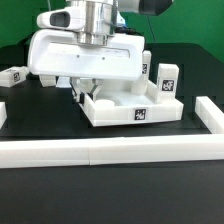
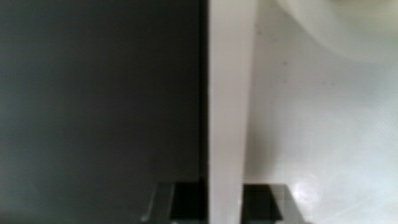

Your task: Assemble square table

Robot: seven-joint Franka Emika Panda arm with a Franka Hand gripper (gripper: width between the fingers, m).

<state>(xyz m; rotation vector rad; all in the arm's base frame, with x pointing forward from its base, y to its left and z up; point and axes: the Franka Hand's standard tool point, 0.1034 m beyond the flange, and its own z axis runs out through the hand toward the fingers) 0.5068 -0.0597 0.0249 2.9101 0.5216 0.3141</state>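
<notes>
Pincer (image 1: 84, 93) pinched narrow on the square table's (image 1: 112, 114) upright rim; it extends toward the exterior view's right.

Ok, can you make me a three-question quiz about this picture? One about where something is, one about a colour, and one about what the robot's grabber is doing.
1. Where is the little leg compared with the square slab?
A) on top of it
B) apart from it, toward the exterior view's left
C) tucked under it

2. What colour is the surface under the parts?
A) black
B) red
C) yellow

3. What is the gripper doing?
A) hanging wide open in the air
B) shut on the slab's edge
C) shut on a leg

Answers:
1 B: the little leg sits alone, with bare surface between it and the slab.
2 A: the surface looks black all around the white parts.
3 B: in the wrist view, a dark finger shows on each side of the slab's thin white edge.
</notes>
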